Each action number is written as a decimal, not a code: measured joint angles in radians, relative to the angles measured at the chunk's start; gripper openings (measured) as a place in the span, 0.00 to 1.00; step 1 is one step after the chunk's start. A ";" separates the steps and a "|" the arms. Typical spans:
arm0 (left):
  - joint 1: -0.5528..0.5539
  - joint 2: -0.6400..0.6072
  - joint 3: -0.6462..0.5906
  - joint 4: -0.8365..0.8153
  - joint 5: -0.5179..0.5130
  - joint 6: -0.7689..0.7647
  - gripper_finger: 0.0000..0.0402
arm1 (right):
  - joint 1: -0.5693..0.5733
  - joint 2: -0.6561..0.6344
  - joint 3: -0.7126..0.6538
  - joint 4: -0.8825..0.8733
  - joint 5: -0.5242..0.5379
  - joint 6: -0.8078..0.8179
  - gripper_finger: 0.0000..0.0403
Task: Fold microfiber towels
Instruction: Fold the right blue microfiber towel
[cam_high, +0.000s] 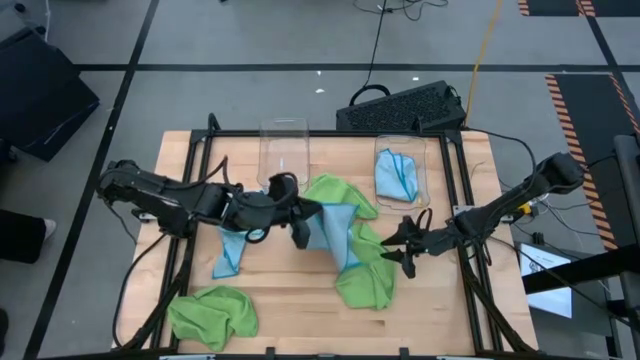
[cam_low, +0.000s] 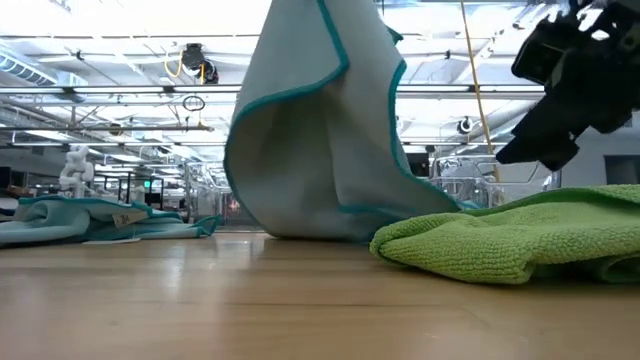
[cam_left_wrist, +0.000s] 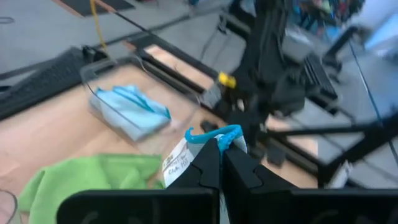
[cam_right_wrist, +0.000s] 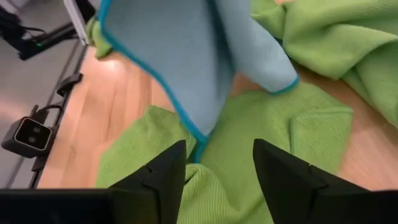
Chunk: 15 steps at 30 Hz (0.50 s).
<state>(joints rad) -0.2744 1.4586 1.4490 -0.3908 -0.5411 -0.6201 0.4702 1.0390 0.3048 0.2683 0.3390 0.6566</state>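
A light blue towel (cam_high: 335, 235) is pinched by its corner in the left gripper (cam_left_wrist: 221, 149) and hangs below it. The right gripper (cam_right_wrist: 217, 168), fingers spread, is best closed on the free hem just ahead, clear of the green towel (cam_right_wrist: 249, 149) underneath.

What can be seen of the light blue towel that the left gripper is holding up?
The light blue towel is a soft microfiber cloth with a darker teal stitched hem and a small white label at one corner. The left gripper is shut on that corner and lifts it, so the cloth hangs in loose folds above the middle of the table. Its lower part rests on a lime green towel. The right gripper stands open near it and does not touch it.
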 joint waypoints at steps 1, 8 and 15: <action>0.008 0.000 0.000 0.015 -0.013 -0.004 0.01 | 0.000 0.013 -0.021 0.059 0.000 -0.024 0.44; 0.071 0.000 0.000 0.154 -0.065 0.015 0.01 | -0.008 0.118 -0.068 0.294 -0.014 -0.094 0.43; 0.122 0.000 0.000 0.256 -0.066 0.043 0.01 | -0.066 0.273 0.003 0.365 -0.021 -0.123 0.43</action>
<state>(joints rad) -0.1528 1.4586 1.4490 -0.1345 -0.6067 -0.5769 0.4040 1.3117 0.3078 0.6333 0.3176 0.5332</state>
